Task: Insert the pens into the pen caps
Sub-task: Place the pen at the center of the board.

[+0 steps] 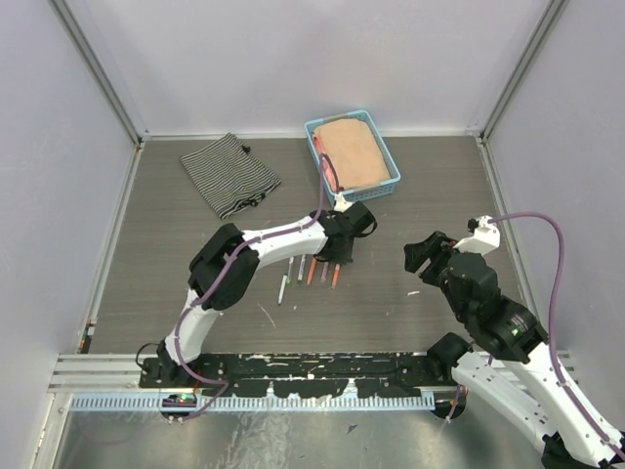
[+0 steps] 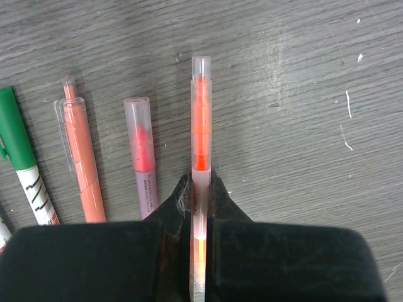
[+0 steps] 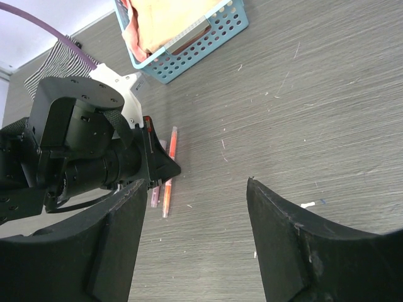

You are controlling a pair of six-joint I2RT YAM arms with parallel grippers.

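My left gripper (image 2: pixel 200 189) is shut on an orange pen (image 2: pixel 201 126) that lies flat on the table, a clear pen cap (image 2: pixel 201 69) over its tip. Left of it lie a pink pen (image 2: pixel 140 151) and an orange-red pen (image 2: pixel 82 157), both under clear caps, and a white pen with a green cap (image 2: pixel 14 132). From above, the pens (image 1: pixel 312 269) form a row just below the left gripper (image 1: pixel 342 256). My right gripper (image 3: pixel 196 182) hangs open over bare table to the right, holding nothing. It shows in the top view as well (image 1: pixel 422 256).
A blue basket (image 1: pixel 389 166) holding a tan cloth stands at the back. A striped cloth (image 1: pixel 228 174) lies at the back left. A small white scrap (image 1: pixel 413 292) lies near the right gripper. Grey walls enclose the table on three sides.
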